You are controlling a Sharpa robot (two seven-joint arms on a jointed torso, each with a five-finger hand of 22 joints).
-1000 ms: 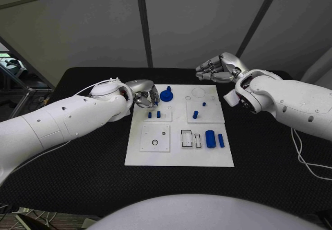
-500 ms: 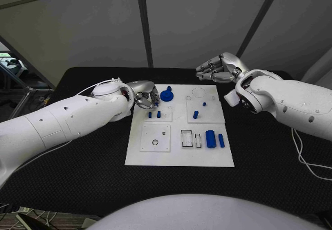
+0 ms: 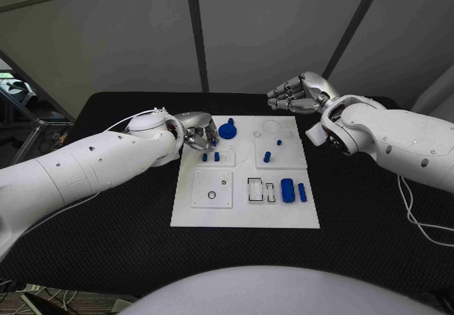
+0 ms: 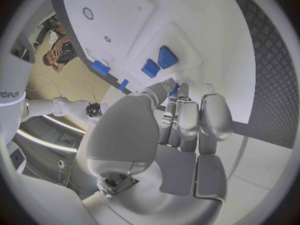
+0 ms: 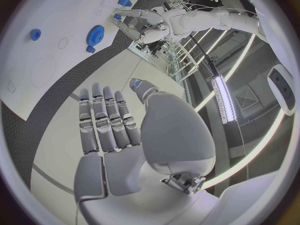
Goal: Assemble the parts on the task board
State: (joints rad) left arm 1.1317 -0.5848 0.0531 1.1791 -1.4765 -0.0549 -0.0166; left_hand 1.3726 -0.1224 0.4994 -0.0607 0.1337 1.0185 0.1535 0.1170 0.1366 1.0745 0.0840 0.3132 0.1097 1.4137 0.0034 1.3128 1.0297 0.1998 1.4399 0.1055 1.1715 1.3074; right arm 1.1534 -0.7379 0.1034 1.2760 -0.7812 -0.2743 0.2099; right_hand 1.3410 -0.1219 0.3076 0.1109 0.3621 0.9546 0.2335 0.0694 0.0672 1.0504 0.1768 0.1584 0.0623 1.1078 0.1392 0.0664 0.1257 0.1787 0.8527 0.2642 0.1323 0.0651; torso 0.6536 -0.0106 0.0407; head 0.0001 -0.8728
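The white task board lies in the middle of the black table. At its far left a blue gear stands on it. My left hand hovers beside the gear with fingers curled, and in the left wrist view a small blue part stands on the board just past its fingertips. Two short blue pegs stand just in front of that hand. My right hand is raised beyond the board's far right corner, fingers apart and holding nothing.
On the board are a blue peg, a thick blue cylinder beside a slim blue bar, rectangular slots and a black ring. Black mat surrounds the board.
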